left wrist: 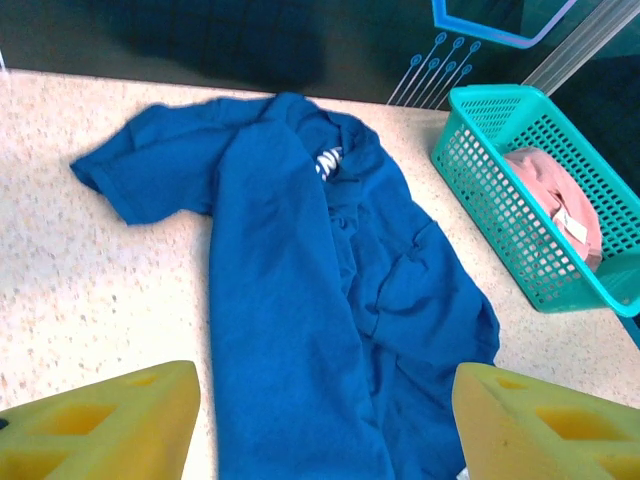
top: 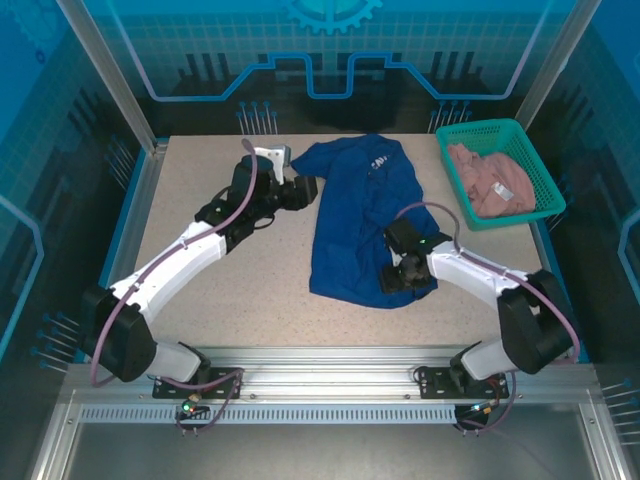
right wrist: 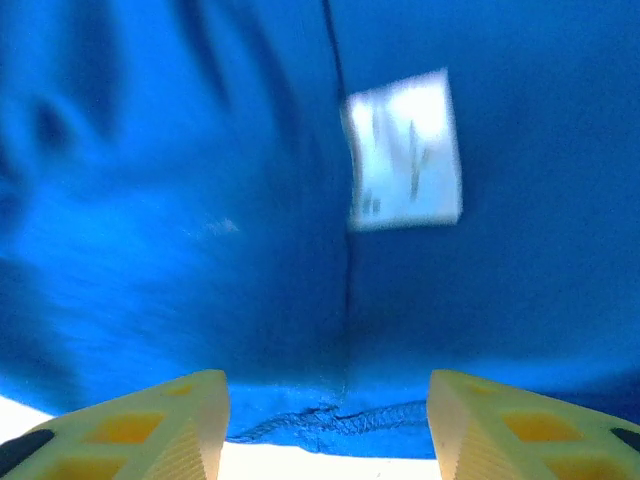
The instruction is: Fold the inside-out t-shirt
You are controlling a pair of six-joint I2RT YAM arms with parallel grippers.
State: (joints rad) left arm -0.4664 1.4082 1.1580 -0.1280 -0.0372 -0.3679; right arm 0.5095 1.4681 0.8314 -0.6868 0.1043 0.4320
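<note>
Left fingers (left wrist: 100, 425) and right fingers (right wrist: 140, 425) stand apart at the blue t-shirt (top: 360, 215); teal basket (top: 478, 125) holds pink garment (top: 495, 180)

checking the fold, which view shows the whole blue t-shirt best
Top external: the t-shirt shows almost whole, collar to hem. Left wrist gives its sleeve and collar end; right wrist a blurred close-up of the hem.
</note>
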